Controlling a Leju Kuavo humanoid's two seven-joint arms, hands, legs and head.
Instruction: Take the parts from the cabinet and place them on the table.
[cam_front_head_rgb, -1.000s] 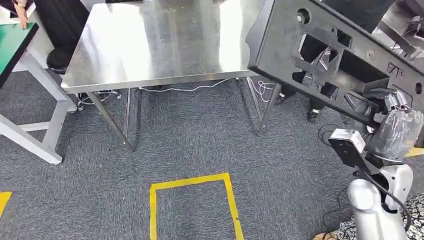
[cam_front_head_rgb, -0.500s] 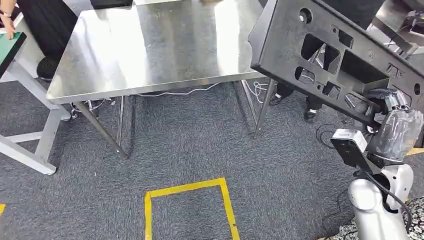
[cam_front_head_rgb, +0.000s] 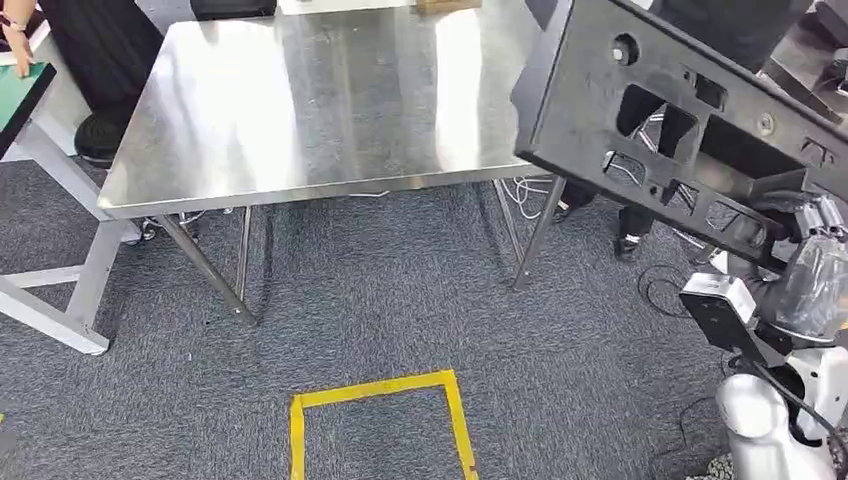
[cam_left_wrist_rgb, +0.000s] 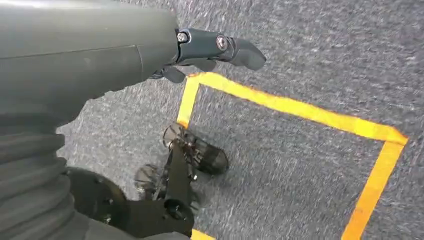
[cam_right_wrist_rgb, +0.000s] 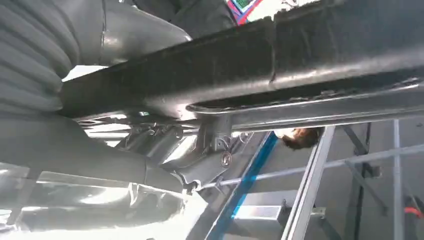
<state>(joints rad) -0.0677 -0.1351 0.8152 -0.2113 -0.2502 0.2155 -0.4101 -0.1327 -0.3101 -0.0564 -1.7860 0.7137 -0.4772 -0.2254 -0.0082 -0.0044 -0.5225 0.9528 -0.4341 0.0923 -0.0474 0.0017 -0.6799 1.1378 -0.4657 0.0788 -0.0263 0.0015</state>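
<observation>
The big black plastic part with many cut-out holes (cam_front_head_rgb: 680, 120) was up in the air on the right, tilted, with its far left corner over the right edge of the shiny steel desk (cam_front_head_rgb: 300, 100). It was not on the desk yet. The part was long and held at one low end only, so it might tip, slip, or bump the desk edge. The right robot hand (cam_front_head_rgb: 800, 215) held the part's low edge, fingers wrapped on it. The left robot hand (cam_left_wrist_rgb: 150, 60) hung over the grey carpet (cam_front_head_rgb: 400, 290) by the yellow tape square (cam_front_head_rgb: 380, 420), holding nothing; I could not tell how far open it was.
</observation>
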